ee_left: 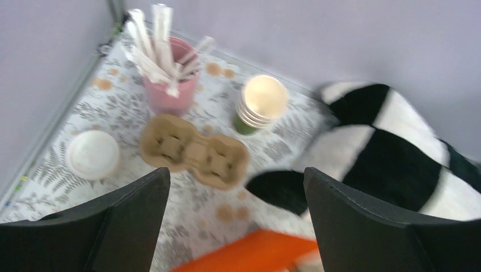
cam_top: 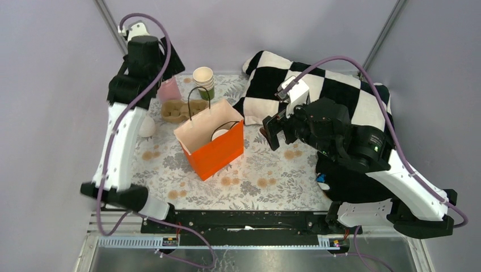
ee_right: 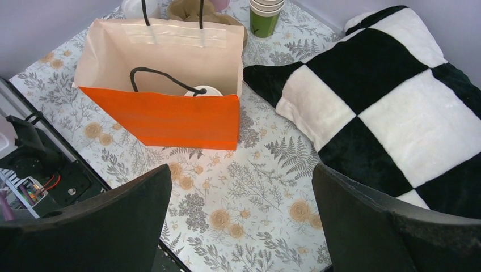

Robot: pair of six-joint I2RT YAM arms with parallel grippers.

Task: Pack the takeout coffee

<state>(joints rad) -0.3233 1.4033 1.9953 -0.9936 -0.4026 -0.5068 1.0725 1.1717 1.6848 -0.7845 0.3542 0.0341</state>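
Inside the orange paper bag with black cord handles (cam_top: 218,153), which stands upright near the middle of the table, sits the takeout coffee (cam_top: 220,134). Only its round white plastic lid shows above the bag's front wall.

Behind the bag lies a brown cardboard cup carrier (ee_left: 193,152), with nothing in its wells. Beyond the carrier are a stack of lidless cream-rimmed green paper cups (ee_left: 261,105) and a pink tumbler full of paper-wrapped sticks (ee_left: 169,85). A stack of white lids stands to the left of the carrier.

To the right of the bag, a black-and-white checked plush blanket (cam_top: 334,90) is heaped over the far right corner.

Everything rests on a pale cloth printed with grey ferns and tan flowers (cam_top: 255,170). Plain lavender-grey walls (cam_top: 238,28) close the table in.

Up over the back left items hangs the left gripper (ee_left: 237,175), jaws spread wide and holding nothing. The right gripper (cam_top: 271,133) hovers beside the bag's right end, jaws likewise wide apart and empty.
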